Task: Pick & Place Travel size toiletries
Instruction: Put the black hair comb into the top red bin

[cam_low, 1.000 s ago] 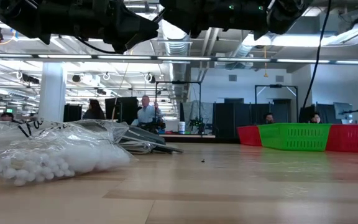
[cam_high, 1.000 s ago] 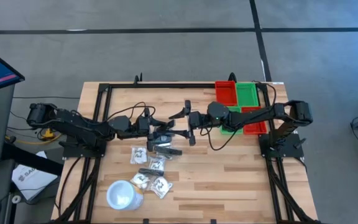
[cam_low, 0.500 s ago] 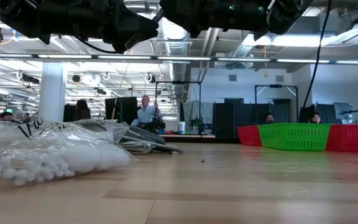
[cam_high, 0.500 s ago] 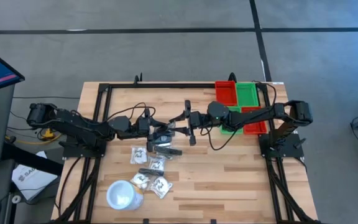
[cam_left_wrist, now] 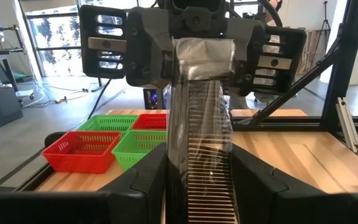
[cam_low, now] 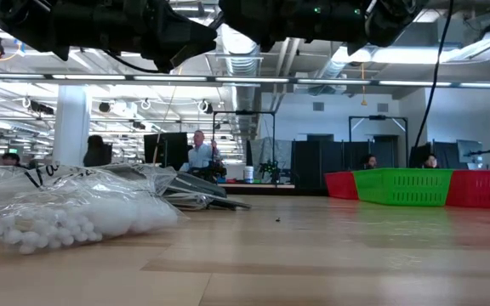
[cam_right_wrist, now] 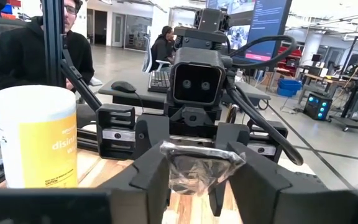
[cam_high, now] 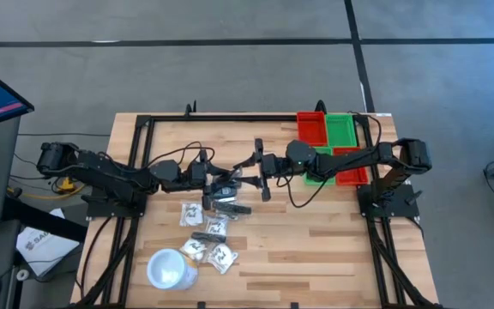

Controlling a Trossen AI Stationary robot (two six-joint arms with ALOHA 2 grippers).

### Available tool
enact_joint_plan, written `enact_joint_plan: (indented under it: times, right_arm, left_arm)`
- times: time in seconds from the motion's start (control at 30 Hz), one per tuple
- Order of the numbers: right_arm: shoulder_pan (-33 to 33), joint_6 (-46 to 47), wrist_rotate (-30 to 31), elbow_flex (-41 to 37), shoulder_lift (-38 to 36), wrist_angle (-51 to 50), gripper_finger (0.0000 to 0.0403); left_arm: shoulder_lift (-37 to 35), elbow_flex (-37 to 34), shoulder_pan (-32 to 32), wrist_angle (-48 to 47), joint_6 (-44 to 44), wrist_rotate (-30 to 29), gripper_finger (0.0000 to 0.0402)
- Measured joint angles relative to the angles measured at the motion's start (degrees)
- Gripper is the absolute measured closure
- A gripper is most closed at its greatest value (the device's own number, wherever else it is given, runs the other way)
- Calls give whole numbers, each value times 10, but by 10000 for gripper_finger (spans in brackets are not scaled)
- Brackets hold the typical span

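My left gripper and my right gripper face each other above the middle of the table, both shut on one toiletry: a dark ribbed oblong in a clear sachet. The sachet spans level between them. Several more toiletries, clear sachets with white contents and dark oblong ones, lie flat on the table below and nearer. One sachet of white beads fills the low view's left. My left gripper pinches the sachet's near end by its two long edges between its two fingers, which lie level along the item and come from the table's left. The item is lifted clear and level. My right gripper pinches the sachet's crumpled clear far end between its two fingers, level, from the table's right.
Red and green baskets stand at the far right of the table. A white round canister of wipes stands near the front left. A black frame runs around the table. The white and yellow canister and a person show beyond the left arm.
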Motion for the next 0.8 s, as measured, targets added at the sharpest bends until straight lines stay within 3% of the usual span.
enact_joint_plan:
  times: [0.07, 0.27, 0.43, 0.6, 0.8]
  right_arm:
    - [0, 0, 0, 0, 0, 0, 286]
    - [-1, 0, -11, 0, 0, 0, 285]
    - [-3, 0, -14, 0, 0, -3, 254]
    - [-5, 0, -14, 0, 0, -3, 287]
    - [-19, 0, -32, 0, 0, -14, 287]
  left_arm:
    - [0, 0, 0, 0, 0, 0, 266]
    - [0, 0, 0, 0, 0, 1, 266]
    - [0, 0, 0, 0, 10, -3, 266]
    - [0, 0, 0, 0, 10, -13, 266]
    - [-1, 0, 6, -8, 10, -17, 266]
